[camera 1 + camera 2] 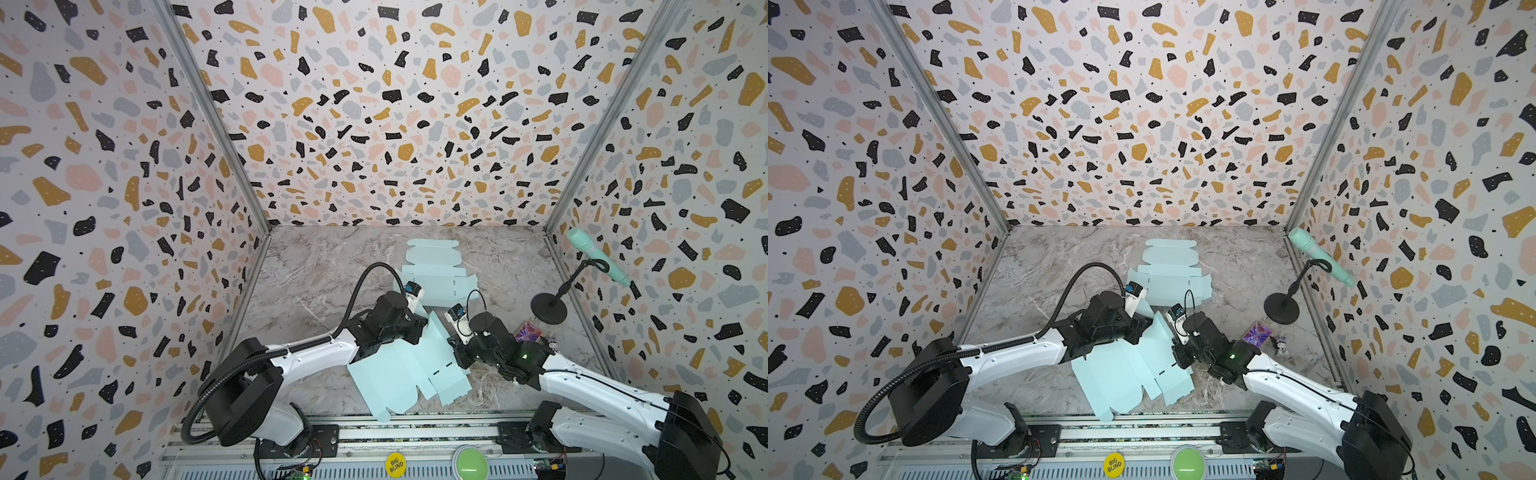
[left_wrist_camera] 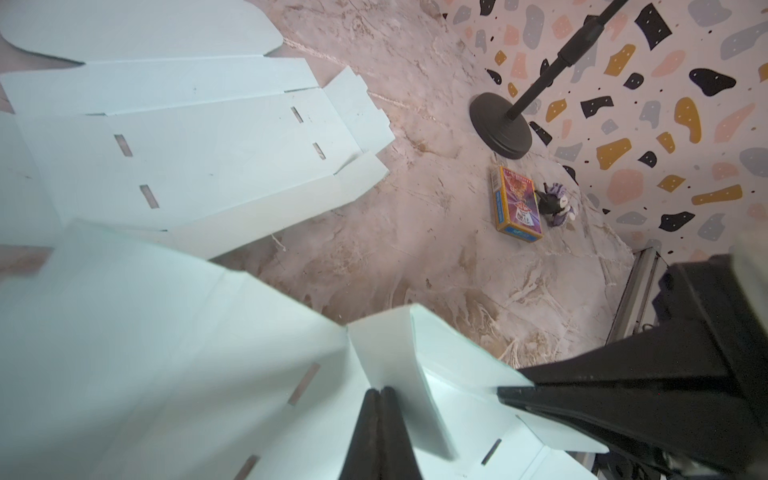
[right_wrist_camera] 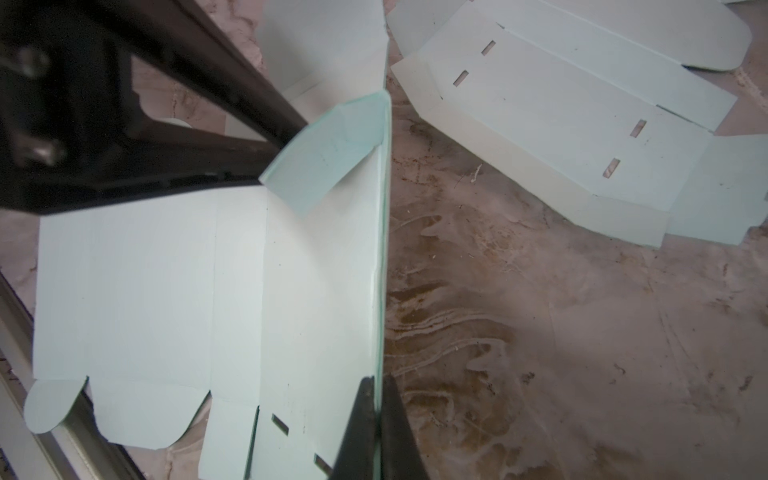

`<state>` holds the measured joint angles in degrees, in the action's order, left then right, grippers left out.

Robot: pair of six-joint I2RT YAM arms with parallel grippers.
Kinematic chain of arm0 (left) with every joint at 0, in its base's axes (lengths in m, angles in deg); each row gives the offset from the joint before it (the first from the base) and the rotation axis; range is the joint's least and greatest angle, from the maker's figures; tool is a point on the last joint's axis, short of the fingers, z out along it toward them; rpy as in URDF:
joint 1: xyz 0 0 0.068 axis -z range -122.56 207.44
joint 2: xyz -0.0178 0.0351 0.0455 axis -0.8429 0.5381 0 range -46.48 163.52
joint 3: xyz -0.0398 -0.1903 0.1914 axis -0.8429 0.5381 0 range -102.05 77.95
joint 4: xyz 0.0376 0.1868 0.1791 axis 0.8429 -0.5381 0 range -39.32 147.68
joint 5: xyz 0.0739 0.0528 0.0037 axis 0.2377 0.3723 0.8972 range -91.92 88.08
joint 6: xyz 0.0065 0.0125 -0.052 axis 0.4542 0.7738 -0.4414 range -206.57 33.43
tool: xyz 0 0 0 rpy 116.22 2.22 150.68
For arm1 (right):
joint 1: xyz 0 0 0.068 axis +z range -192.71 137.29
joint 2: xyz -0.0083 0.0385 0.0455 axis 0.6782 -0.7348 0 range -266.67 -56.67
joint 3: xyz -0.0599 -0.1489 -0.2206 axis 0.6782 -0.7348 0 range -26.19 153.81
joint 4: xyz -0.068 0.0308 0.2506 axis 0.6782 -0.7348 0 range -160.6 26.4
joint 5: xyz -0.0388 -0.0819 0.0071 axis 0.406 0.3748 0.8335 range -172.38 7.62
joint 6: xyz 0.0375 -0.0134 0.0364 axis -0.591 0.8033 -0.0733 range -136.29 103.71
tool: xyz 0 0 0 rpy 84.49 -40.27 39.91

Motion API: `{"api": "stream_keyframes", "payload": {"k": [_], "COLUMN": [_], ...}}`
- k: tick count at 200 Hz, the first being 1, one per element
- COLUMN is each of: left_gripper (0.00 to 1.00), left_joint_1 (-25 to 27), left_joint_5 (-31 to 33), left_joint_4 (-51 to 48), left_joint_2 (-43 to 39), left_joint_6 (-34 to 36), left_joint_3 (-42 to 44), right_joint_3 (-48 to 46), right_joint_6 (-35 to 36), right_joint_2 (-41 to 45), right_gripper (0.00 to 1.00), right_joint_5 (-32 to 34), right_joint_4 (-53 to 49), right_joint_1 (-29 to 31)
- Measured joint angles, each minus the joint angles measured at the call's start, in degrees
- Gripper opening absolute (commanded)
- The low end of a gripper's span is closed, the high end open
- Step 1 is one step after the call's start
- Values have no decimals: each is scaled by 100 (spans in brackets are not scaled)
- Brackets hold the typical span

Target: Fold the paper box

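- The mint paper box blank [image 1: 395,374] lies near the front edge of the table [image 1: 307,282], between both arms.
- The left gripper [image 2: 380,392] is closed tight on its small raised flap.
- The right gripper [image 3: 377,382] pinches its upturned side panel.

A robot laboratory test cell is indicated: a grey marble-patterned tabletop [image 1: 316,282] is enclosed by terrazzo-patterned wall panels [image 1: 395,104]. A silver aluminium mounting rail [image 1: 415,434] is fixed at 6 o'clock. A mint-green microphone on a black stand [image 1: 598,257] is placed at 3 o'clock.
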<state>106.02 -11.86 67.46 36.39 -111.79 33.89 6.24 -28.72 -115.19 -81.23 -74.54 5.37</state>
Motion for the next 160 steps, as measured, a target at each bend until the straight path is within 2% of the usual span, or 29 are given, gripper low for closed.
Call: {"api": "stream_keyframes", "payload": {"k": [15,47,81,103,145,160], "left_gripper": [1,19,30,47,69,74], "left_joint_1": [31,-111,-514,-839,-1478,-1611], "left_joint_5": [26,46,94,122,59,17], "left_joint_4": [72,101,92,76,61,55], "left_joint_2": [-142,-807,-1764,-2227,-2496,-2398], "left_joint_6": [-61,-173,-271,-284,-282,-240], "left_joint_3": [256,898,1506,1777,2090,2131], "right_joint_3": [0,0,0,0,0,0], "right_joint_6": [17,98,157,181,210,223], "right_joint_2": [2,129,190,190,208,238], "right_gripper": [0,0,0,0,0,0], "right_joint_5": [33,87,81,81,83,81], "right_joint_4": [0,24,35,46,55,57], "right_joint_1": [15,72,81,94,103,103]}}
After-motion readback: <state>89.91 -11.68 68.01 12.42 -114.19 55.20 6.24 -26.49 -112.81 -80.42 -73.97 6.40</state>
